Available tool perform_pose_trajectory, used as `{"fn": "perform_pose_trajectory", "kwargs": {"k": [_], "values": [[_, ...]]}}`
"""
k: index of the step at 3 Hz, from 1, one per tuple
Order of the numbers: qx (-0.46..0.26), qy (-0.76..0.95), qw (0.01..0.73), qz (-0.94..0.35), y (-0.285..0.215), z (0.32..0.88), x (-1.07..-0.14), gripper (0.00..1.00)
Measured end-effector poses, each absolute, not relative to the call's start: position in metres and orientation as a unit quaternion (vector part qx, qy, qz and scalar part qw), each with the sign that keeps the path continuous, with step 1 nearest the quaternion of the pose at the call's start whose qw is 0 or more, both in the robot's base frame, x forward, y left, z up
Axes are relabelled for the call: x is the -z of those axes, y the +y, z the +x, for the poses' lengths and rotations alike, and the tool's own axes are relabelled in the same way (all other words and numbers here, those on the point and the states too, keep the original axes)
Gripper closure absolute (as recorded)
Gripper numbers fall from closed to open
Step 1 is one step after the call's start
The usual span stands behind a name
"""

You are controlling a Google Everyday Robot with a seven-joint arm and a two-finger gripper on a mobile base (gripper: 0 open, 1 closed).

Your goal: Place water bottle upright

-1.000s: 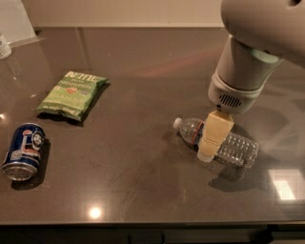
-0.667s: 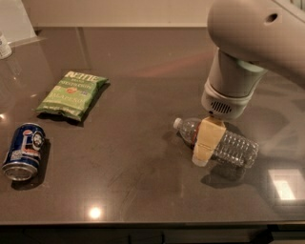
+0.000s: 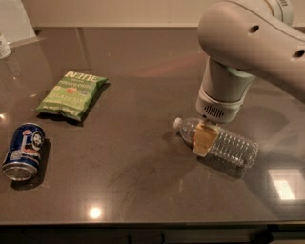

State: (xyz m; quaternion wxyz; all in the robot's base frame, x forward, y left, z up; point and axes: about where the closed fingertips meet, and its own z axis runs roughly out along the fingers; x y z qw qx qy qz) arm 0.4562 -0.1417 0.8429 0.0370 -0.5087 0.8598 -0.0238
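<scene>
Gripper: cream-coloured two-finger tool, lowered onto the bottle just behind its neck, right of centre. Whether it is closed on the bottle or only straddles it cannot be told.

Clear ribbed plastic water bottle with a white cap: lying on its side on the counter, cap pointing left and slightly far, base pointing right and near.

Arm: bulky pale grey arm, coming in from the upper right; its wrist points straight down over the bottle.

Surface: dark brown glossy countertop, showing a round light spot near the front edge and a bright square reflection at near right.

Green crisp bag: flat, far left.

Blue soda can: on its side, near left, well apart from the bottle.

Room: pale wall along the far edge.
</scene>
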Motion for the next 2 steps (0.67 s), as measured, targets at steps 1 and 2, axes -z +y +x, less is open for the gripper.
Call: {"fn": "perform_pose_trajectory", "kwargs": {"k": [1, 2], "values": [[0.019, 0.860, 0.037, -0.508, -0.140, 0.457, -0.845, 0.62], [0.001, 0.858, 0.056, -0.510, -0.139, 0.460, -0.863, 0.85]]}}
